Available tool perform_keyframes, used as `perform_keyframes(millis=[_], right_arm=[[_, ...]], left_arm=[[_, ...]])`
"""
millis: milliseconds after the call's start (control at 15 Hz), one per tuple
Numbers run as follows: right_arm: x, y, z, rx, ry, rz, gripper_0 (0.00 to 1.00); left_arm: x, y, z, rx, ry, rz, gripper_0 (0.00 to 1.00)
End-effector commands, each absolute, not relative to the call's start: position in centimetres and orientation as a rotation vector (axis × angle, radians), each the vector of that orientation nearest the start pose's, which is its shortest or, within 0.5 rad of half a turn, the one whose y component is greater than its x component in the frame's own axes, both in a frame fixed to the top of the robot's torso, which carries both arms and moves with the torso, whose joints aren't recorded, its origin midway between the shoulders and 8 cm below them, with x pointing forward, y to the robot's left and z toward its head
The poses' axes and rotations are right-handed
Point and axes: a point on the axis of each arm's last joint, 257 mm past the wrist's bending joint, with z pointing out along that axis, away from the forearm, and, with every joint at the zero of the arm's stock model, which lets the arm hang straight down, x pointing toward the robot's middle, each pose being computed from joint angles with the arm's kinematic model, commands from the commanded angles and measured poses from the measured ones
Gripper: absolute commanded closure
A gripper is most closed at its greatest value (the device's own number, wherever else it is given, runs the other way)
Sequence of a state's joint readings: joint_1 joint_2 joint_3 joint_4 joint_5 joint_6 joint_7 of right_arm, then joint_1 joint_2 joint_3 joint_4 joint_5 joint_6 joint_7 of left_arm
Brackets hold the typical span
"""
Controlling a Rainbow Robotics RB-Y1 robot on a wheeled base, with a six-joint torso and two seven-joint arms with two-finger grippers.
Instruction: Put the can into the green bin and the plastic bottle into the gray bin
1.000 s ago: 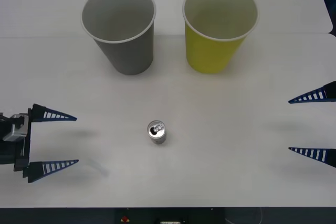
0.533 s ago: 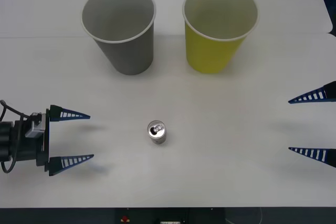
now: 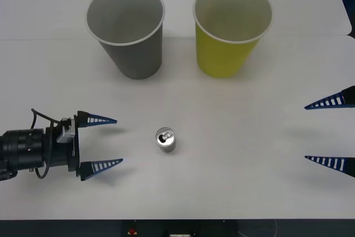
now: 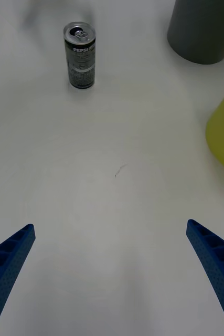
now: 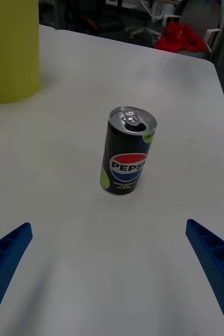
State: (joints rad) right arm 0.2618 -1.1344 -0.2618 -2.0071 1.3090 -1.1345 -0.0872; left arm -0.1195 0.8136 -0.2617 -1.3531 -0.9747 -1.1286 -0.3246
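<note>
A tiny dark can [image 3: 166, 140] with a silver pull-tab top stands upright on the white table near its front middle; it also shows as the can [image 5: 127, 151] and the can [image 4: 80, 55]. My left gripper [image 3: 110, 142] is open, its blue fingers pointing at the can from the left, a short gap away. The gray bin [image 3: 128, 29] stands at the back left and the green bin [image 3: 230, 27] at the back right, both upright and empty. My right gripper [image 3: 331, 132] is open at the right edge. The plastic bottle is out of view.
The white table [image 3: 233, 137] has free room between the can and the bins. Its front edge lies just below the left gripper. Beyond the far table edge, chairs and a red object [image 5: 188, 39] stand in the room.
My left gripper has moved right across the table toward the can, staying open. The right gripper, the can and the bins have not moved.
</note>
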Motion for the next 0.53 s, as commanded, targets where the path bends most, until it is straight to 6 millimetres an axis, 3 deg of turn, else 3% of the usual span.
perform_keyframes(millis=[67, 533], right_arm=[[34.1, -28.6, -16.7, -1.634, 1.596, 0.209, 0.00], [34.1, -28.6, -16.7, -1.634, 1.596, 0.209, 0.00]], left_arm=[[38.8, 16.9, -27.4, 1.290, 1.434, -0.698, 0.00], [40.0, 11.7, -28.9, 1.311, 1.366, -0.691, 0.00]])
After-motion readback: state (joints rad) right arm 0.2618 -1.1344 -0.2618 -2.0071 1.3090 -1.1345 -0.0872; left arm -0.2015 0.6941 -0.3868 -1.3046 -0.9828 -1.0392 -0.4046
